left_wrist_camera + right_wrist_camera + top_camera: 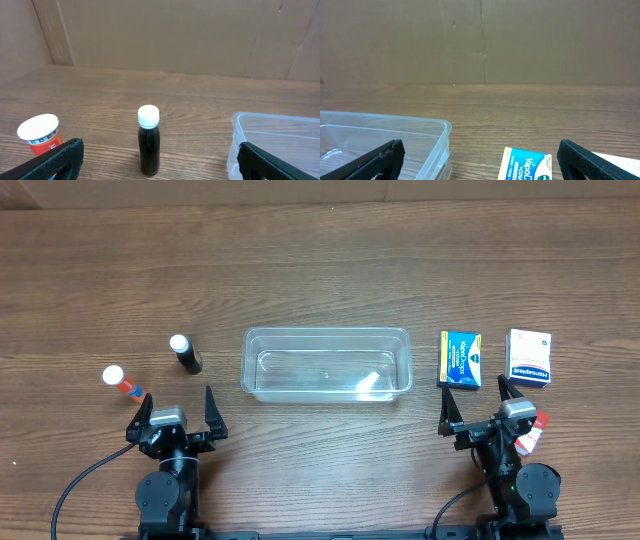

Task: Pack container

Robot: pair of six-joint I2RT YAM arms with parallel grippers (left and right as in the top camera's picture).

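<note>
The clear plastic container (327, 365) stands empty at the table's middle; its corner shows in the left wrist view (260, 135) and the right wrist view (420, 135). A dark bottle with a white cap (185, 354) stands left of it, straight ahead of my left gripper (160, 165). A red-and-white capped bottle (120, 381) stands further left (40, 135). A blue box (460, 359) and a white box (529, 357) lie right of the container. My left gripper (175, 412) and right gripper (482, 408) are open and empty near the front edge.
A small red-and-white item (532, 432) lies beside the right arm's wrist. A brown cardboard wall (165, 35) stands behind the table's far edge. The blue box also shows in the right wrist view (526, 164).
</note>
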